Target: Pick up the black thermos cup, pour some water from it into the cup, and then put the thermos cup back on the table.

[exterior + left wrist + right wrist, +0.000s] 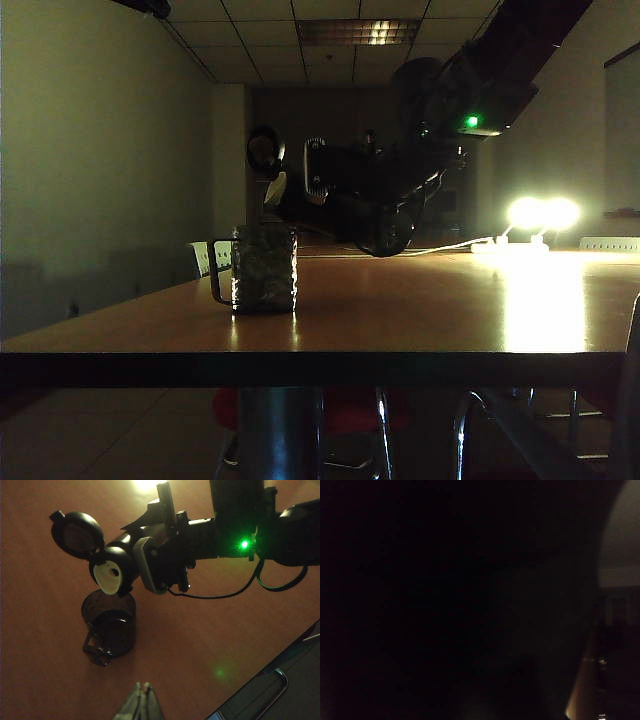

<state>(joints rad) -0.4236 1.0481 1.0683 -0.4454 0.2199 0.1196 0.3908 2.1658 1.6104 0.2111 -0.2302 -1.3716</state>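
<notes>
Dim room, exterior view, left to right: the cup (264, 268), a short see-through mug with a bumpy wall and a thin dark loop handle on its left side, stands upright on the table (420, 310), a reddish-brown wooden top with a dark front edge. Above and just right of the cup, the black thermos cup (350, 185) lies nearly level in the air, its flip-up lid (265, 152) open and its light spout (274, 190) over the cup's rim. The right gripper (318, 178) is clamped across the flask's body, its arm reaching in from the upper right with a green lamp (471, 121) lit. Two bright lights (542, 213) glare at the far right of the table. The left wrist view shows the left gripper (141, 700) with its fingers pressed together, empty, above the table near the cup (110, 625). The right wrist view is almost wholly dark.
</notes>
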